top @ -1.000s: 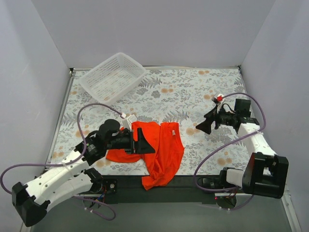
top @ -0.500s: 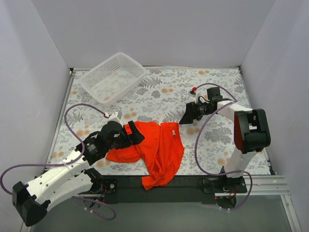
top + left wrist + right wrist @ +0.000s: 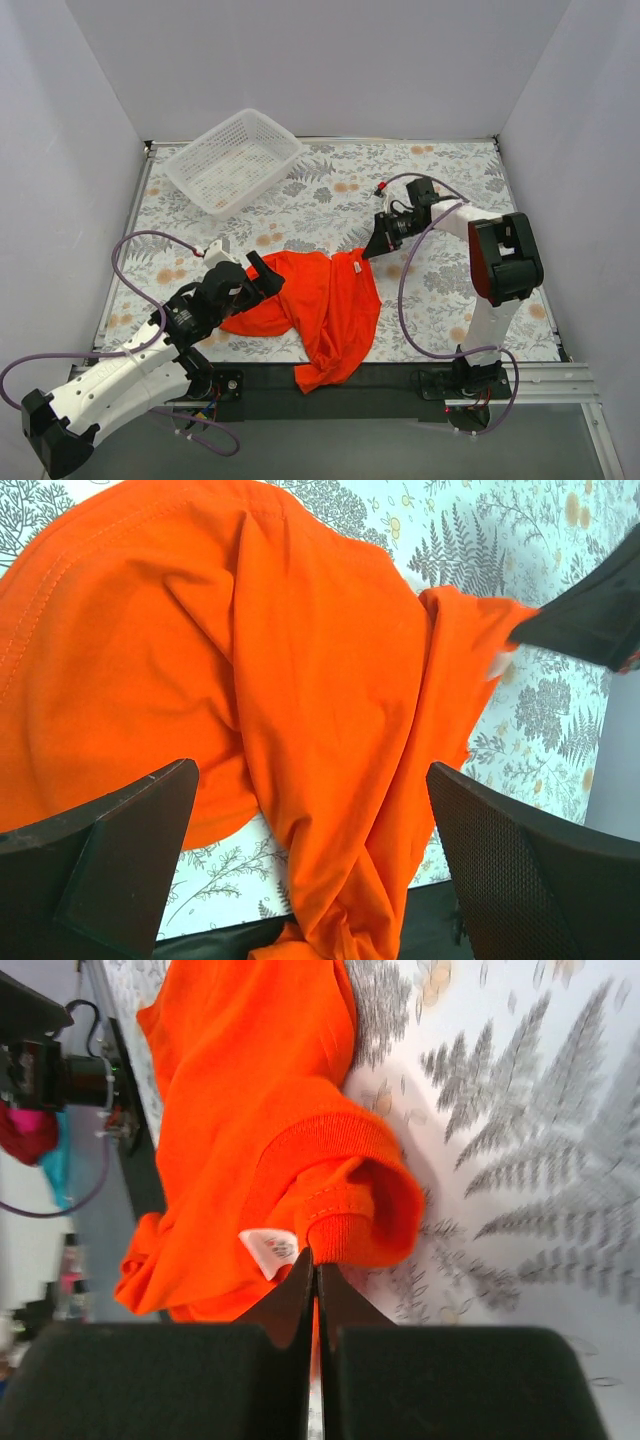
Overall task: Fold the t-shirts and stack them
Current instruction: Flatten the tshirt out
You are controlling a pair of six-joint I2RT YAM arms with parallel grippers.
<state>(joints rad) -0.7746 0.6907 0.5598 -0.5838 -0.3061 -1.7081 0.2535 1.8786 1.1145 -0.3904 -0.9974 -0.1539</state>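
One crumpled orange-red t-shirt (image 3: 325, 300) lies at the table's near middle, its lower end hanging over the black front edge (image 3: 400, 378). My right gripper (image 3: 368, 252) is shut on the shirt's ribbed collar at its far right corner. In the right wrist view the gripper (image 3: 316, 1260) pinches the t-shirt (image 3: 250, 1130) beside a white label (image 3: 268, 1248). My left gripper (image 3: 263, 274) is open at the shirt's left side. In the left wrist view its gripper (image 3: 310, 780) hangs above the t-shirt (image 3: 300, 670), and nothing is between the fingers.
A white lattice basket (image 3: 235, 160) stands tilted at the far left of the floral tablecloth (image 3: 440, 190). Grey walls close in the left, right and back sides. Purple cables loop beside both arms.
My right arm swung left to the shirt's collar and its jaws shut on it. My left gripper moved left and down above the shirt and stands open.
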